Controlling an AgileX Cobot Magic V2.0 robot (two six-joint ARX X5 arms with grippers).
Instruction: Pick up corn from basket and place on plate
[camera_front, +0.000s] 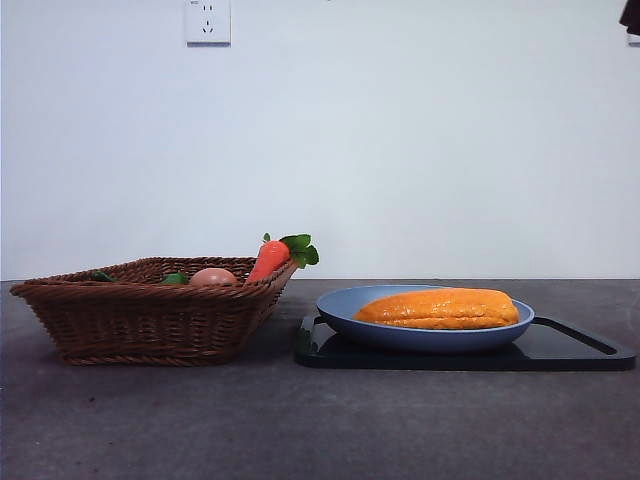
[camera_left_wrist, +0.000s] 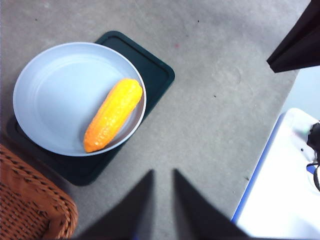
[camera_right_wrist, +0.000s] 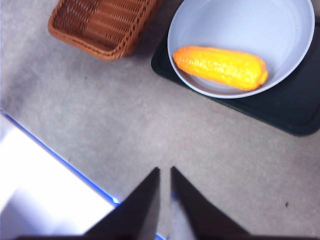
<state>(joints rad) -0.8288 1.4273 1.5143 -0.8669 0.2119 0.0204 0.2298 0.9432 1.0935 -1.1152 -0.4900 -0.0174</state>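
The corn (camera_front: 438, 308) lies lengthwise in the light-blue plate (camera_front: 340, 306), resting against the plate's rim; it also shows as corn (camera_left_wrist: 113, 114) and corn (camera_right_wrist: 220, 67) in the wrist views. The brown wicker basket (camera_front: 140, 320) stands left of the plate. My left gripper (camera_left_wrist: 163, 172) hangs high above bare table beside the plate (camera_left_wrist: 55, 95), shut and holding nothing. My right gripper (camera_right_wrist: 164, 169) is also raised over the table, away from the plate (camera_right_wrist: 250, 25), shut and holding nothing. In the front view only a black arm tip (camera_front: 631, 16) shows at the top right corner.
The plate sits on a flat black tray (camera_front: 570, 350). Still in the basket are a carrot (camera_front: 270, 258) with green leaves, a round orange-pink fruit (camera_front: 212, 277) and something green. A white surface with a blue edge (camera_left_wrist: 285, 190) borders the table.
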